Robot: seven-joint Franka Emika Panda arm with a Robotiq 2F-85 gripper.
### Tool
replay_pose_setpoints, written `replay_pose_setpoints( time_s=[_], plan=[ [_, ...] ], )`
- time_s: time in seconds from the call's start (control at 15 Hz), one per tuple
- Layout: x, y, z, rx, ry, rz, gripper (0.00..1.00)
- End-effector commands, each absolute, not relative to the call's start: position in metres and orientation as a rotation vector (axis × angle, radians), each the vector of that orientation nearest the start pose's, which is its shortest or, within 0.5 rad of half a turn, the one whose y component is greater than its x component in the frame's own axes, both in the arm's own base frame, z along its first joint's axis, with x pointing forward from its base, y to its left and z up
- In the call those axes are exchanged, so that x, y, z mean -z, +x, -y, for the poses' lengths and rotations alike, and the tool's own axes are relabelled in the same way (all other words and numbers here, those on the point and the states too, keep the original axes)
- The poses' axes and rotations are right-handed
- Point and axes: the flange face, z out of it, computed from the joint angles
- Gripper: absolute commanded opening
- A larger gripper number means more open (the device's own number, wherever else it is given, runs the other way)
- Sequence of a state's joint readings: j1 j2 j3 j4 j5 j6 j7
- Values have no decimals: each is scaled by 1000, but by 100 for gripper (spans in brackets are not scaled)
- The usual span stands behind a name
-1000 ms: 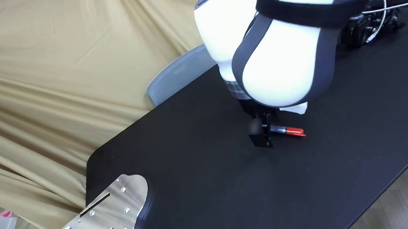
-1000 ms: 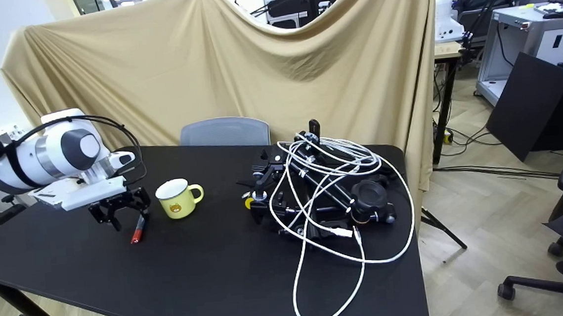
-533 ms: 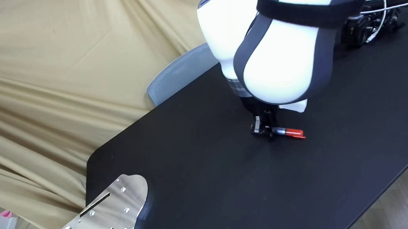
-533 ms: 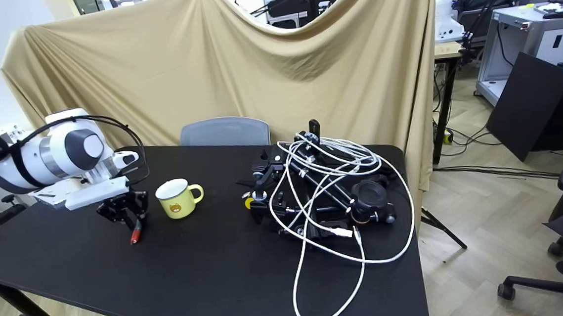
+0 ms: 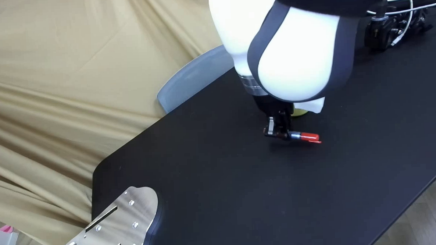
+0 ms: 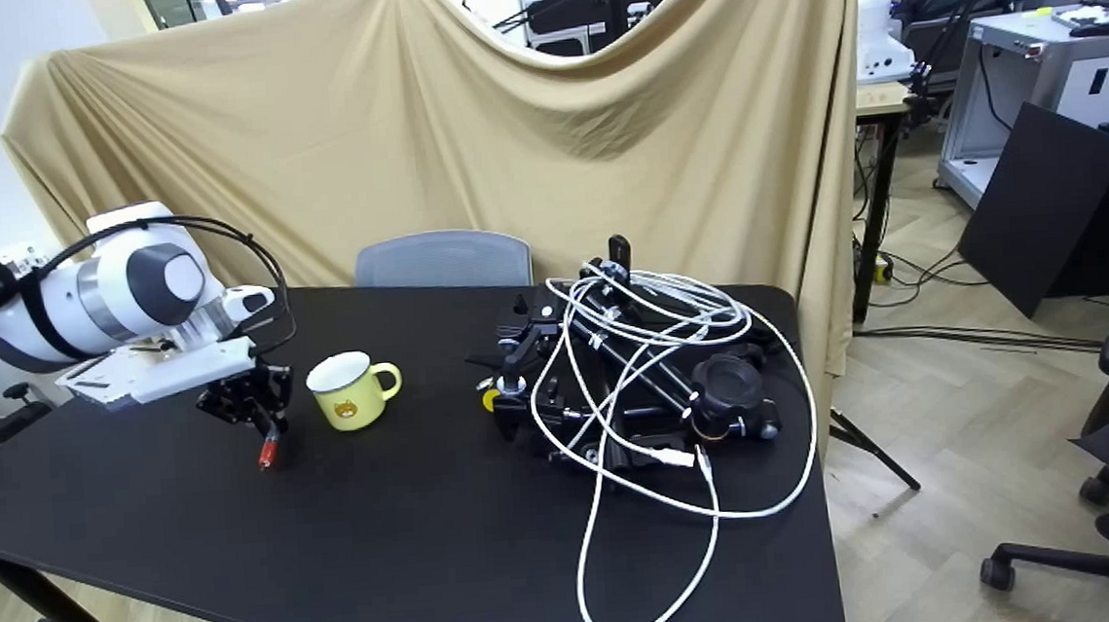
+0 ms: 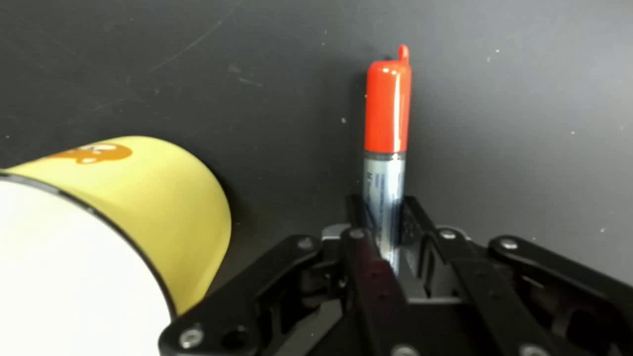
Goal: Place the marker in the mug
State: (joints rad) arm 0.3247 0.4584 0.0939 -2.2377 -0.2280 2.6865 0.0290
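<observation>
In the wrist view the marker (image 7: pixel 387 106) points its red cap away from me, and its pale blue-grey barrel runs back between my fingers. My gripper (image 7: pixel 381 210) is shut on that barrel, one finger against each side. An exterior view shows the marker (image 5: pixel 309 136) lying nearly level, just above the table with a faint shadow below. The pale yellow mug (image 6: pixel 350 399) stands upright beside the gripper (image 6: pixel 265 421), its handle facing away from it. Its white inside fills the lower left of the wrist view. A sliver of the mug (image 5: pixel 299 112) peeks out behind the arm.
On the black table (image 6: pixel 452 513) a heap of black stands and clamps (image 6: pixel 637 373) lies past the mug, with a white cable (image 6: pixel 580 563) looped over it. A metal plate (image 5: pixel 123 218) sits at a table edge. A grey chair (image 6: pixel 443 258) stands behind the table.
The fingers have come together on the marker's barrel, from wide apart a second ago. Gripper and marker have since risen slightly off the table. The mug has stayed put.
</observation>
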Motion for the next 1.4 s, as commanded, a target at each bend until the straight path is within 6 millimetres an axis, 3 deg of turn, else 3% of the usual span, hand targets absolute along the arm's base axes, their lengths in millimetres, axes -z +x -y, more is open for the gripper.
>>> replay_pose_setpoints(
  time_s=[0.0,0.33,0.67,1.0,1.33],
  plan=[
    [-206,491,-229,27,-3087,898,5],
    [-271,488,-219,26,-3148,876,5],
    [-319,500,-188,86,-3205,810,5],
    [-337,511,-163,281,-3229,801,5],
    [-325,513,-155,525,-3273,716,5]
  ],
)
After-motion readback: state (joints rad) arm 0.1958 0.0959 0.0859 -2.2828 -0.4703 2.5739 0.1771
